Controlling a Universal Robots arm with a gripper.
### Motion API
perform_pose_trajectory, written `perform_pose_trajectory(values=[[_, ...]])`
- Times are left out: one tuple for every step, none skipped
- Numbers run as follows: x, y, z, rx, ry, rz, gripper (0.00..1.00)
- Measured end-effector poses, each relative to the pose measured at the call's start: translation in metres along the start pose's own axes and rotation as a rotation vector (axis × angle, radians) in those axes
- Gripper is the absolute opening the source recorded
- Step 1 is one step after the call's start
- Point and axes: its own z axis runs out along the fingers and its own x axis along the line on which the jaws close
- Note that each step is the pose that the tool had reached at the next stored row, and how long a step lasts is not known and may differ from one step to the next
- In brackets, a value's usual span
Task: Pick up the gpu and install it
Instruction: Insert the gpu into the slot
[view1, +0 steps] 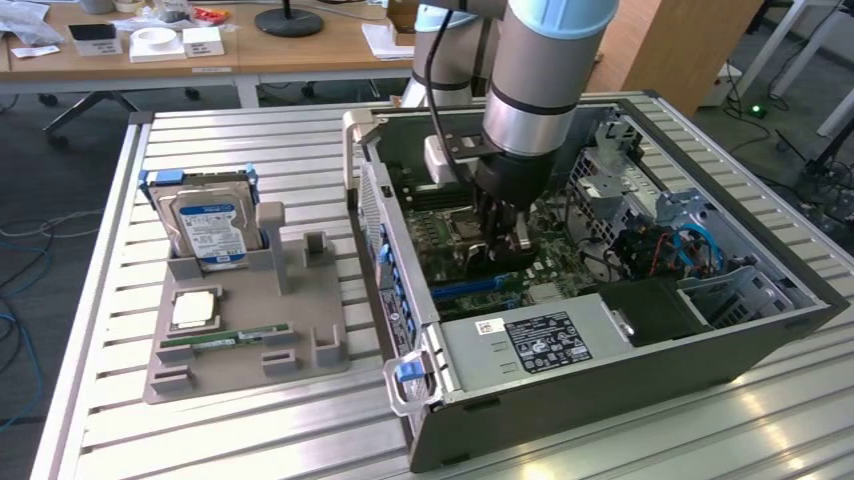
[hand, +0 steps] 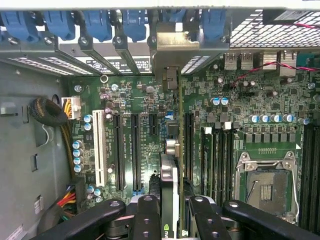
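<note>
The gpu (hand: 170, 165) stands edge-on above the green motherboard (hand: 235, 100), with my gripper (hand: 170, 212) shut on it, a black finger pressing each face. Its silver end bracket (hand: 172, 45) reaches the case's rear slot openings, among the blue latches. The card runs in line with the black expansion slots (hand: 135, 150); I cannot tell whether its lower edge is in a slot. In the exterior view my gripper (view1: 505, 245) hangs straight down inside the open computer case (view1: 747, 330), just above the board.
The empty CPU socket (hand: 265, 185) and a white slot (hand: 100, 150) flank the card. Cable bundles (hand: 47, 112) lie by the case wall. Outside, a grey fixture tray (view1: 247, 360) holds a blue-labelled hard drive (view1: 207, 225), a RAM stick (view1: 220, 340) and a chip (view1: 194, 310). The power supply (view1: 534, 345) fills the near corner.
</note>
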Motion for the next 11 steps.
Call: perform_pose_trajectory(values=[[0.0000,0.0001,0.0009,0.0000,0.0000,0.000,0.27],[-0.0001,0.0003,0.0015,0.0000,-0.0001,0.000,0.27],[-0.0002,0.0006,0.0017,-0.0001,0.0002,0.000,0.27],[-0.0003,0.0010,0.0018,-0.0001,0.0003,0.000,0.27],[-0.0004,0.0015,0.0019,-0.0002,0.0002,0.000,0.27],[-0.0006,0.0022,0.0020,0.0000,0.0001,0.000,0.27],[-0.0008,0.0027,0.0020,0.0001,-0.0001,0.000,0.27],[-0.0010,0.0032,0.0021,0.0001,-0.0002,0.000,0.27],[-0.0012,0.0036,0.0020,0.0001,-0.0001,0.000,0.27],[-0.0015,0.0039,0.0020,0.0001,-0.0001,0.000,0.27],[-0.0018,0.0042,0.0020,0.0000,-0.0001,0.000,0.27]])
